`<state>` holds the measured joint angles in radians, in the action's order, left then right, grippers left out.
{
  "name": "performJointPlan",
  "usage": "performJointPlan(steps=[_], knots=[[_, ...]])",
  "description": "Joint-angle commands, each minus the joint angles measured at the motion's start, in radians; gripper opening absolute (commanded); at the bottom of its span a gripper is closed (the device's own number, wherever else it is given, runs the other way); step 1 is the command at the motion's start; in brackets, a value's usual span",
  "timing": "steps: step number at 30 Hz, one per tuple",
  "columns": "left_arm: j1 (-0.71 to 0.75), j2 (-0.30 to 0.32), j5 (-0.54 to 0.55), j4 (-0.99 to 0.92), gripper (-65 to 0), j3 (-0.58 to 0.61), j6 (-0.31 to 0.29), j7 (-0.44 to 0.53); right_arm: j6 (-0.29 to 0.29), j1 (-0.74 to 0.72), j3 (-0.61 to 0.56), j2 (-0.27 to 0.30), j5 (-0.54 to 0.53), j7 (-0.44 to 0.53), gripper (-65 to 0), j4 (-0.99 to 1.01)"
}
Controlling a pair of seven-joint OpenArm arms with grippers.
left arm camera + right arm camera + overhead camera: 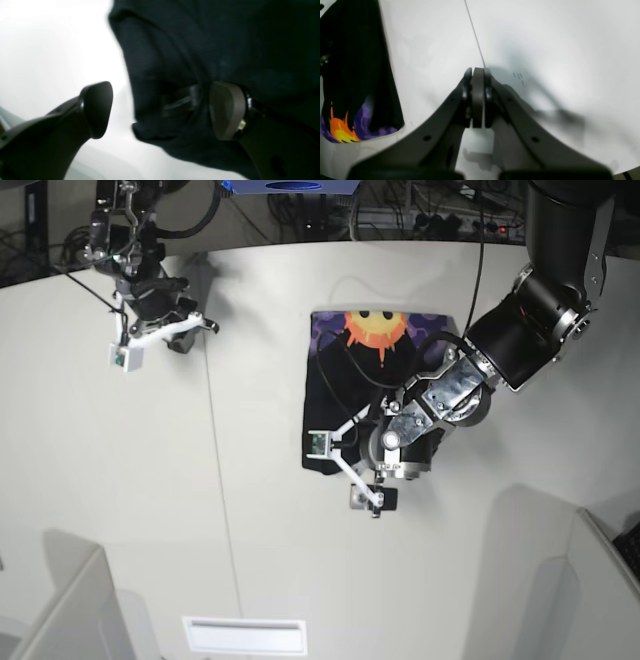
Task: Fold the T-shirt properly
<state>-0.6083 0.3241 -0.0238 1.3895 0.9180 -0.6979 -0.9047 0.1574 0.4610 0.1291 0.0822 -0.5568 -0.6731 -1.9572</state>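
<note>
The white surface spreads out on every side of the T-shirt, which lies folded into a compact shape near its middle. The left tool is spread over a lower corner of the cloth, gripping nothing; the right tool is clenched and empty, well apart from the shirt. The fabric should be light, limp and soft, not fragile, and likely to wrinkle or slide if dragged. A good hold would be near a corner, pinching every layer of the folded edge so none peels away. The shirt is mostly plain black, with creases by the left tool; an orange-yellow sun face and purple camouflage patches show along one end.
</note>
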Motion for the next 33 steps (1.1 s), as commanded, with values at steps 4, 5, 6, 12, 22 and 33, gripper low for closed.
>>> performJointPlan(steps=[4,5,6,12,22,33], knots=[[-0.042,0.002,-0.005,0.083,-7.7,-0.037,0.0,0.0,-0.006,-0.001,0.001,0.006,-0.004,0.017,-65.0,-0.02],[-0.037,0.002,-0.008,0.106,-7.7,-0.066,0.0,-0.017,-0.006,-0.001,0.001,0.008,-0.004,0.017,-65.0,-0.02],[-0.035,0.0,-0.005,0.13,-7.7,-0.099,0.0,-0.043,-0.006,-0.001,0.001,0.009,-0.004,0.017,-65.0,-0.02],[0.041,0.031,-0.006,0.356,-8.1,-0.323,0.0,-0.086,-0.011,0.005,0.001,0.027,0.004,0.023,-65.0,-0.04],[0.446,0.05,-0.012,0.574,-65.0,-0.735,0.0,0.062,-0.012,0.103,-0.001,0.112,0.004,0.2,-65.0,-0.057],[0.913,0.045,-0.005,0.603,-65.0,-1.008,0.0,0.378,-0.012,0.322,-0.062,0.252,0.01,0.43,-65.0,-0.064]])
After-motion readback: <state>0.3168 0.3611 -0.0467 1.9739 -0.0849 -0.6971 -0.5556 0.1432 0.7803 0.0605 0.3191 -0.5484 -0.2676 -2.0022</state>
